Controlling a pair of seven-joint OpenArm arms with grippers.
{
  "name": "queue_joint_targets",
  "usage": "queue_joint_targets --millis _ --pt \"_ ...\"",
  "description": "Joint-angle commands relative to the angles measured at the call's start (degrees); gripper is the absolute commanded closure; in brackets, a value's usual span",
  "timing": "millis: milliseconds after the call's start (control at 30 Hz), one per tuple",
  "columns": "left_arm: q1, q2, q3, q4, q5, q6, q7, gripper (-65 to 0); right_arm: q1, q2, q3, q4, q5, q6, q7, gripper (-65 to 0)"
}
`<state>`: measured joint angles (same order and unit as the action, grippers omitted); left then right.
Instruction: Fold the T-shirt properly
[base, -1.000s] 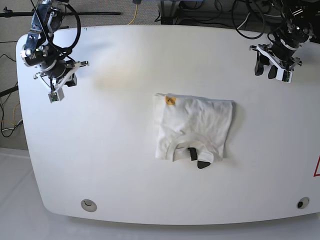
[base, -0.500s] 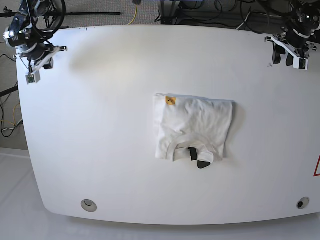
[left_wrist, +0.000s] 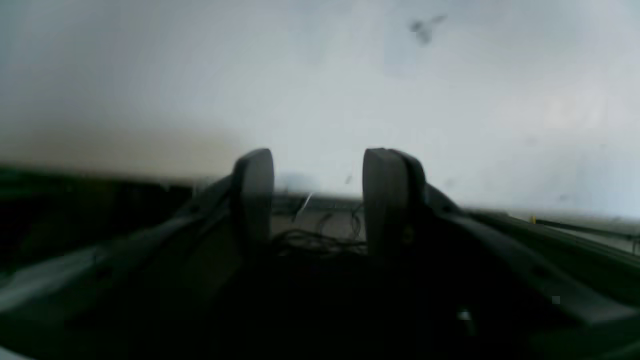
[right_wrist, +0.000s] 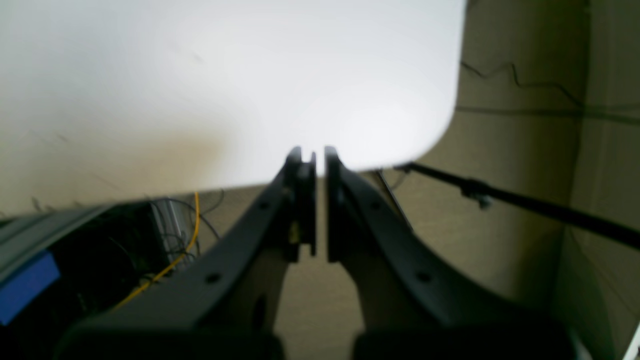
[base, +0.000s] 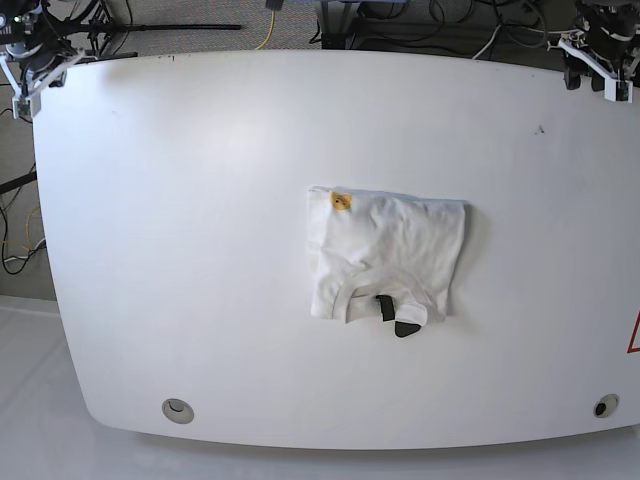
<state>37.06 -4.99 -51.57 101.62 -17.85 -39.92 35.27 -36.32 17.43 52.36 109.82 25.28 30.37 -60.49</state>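
The white table holds the T-shirt folded near its middle. The left gripper stands open and empty, the right gripper closed on nothing, both at far corners. The loose collar edge could spring open if nudged.

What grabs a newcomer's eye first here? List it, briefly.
The folded white T-shirt lies alone near the middle of the big white table, collar and black label toward the near edge, a small orange spot at its far left corner. Both arms sit at the far corners: left gripper open, right gripper shut, both empty.
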Motion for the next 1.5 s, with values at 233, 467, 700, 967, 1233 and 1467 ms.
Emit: queue_joint_targets --millis 233,467,700,967,1233,1467 --pt "7.73 3.98 -4.21 0.75 4.09 -0.08 -0.85 -26.6 -7.95 -3.15 10.72 0.73 -2.29 4.75 0.84 0.0" --pt "7.91 5.13 -5.70 -4.70 14.29 -0.08 -1.20 -26.6 -9.00 -9.56 14.15 0.20 -17.41 9.63 4.97 0.0" --pt "4.22 5.30 -5.26 -15.07 28.09 -0.08 -3.05 -26.6 -5.40 -18.09 14.50 -7.71 -38.42 9.63 17.02 0.0" --pt "0.88 8.20 -3.86 -26.59 44.79 -0.08 -21.42 -21.7 1.11 -22.66 17.40 -26.35 -54.60 9.63 31.52 0.0" --pt "-4.49 9.08 -4.65 -48.48 59.03 -0.08 -40.32 -21.5 7.35 -23.28 23.20 -47.71 -64.53 9.63 46.82 0.0" --pt "-11.96 3.63 -4.91 -70.99 71.87 8.14 -50.17 -21.5 13.41 -18.53 28.56 -68.11 -73.32 9.63 54.56 0.0"
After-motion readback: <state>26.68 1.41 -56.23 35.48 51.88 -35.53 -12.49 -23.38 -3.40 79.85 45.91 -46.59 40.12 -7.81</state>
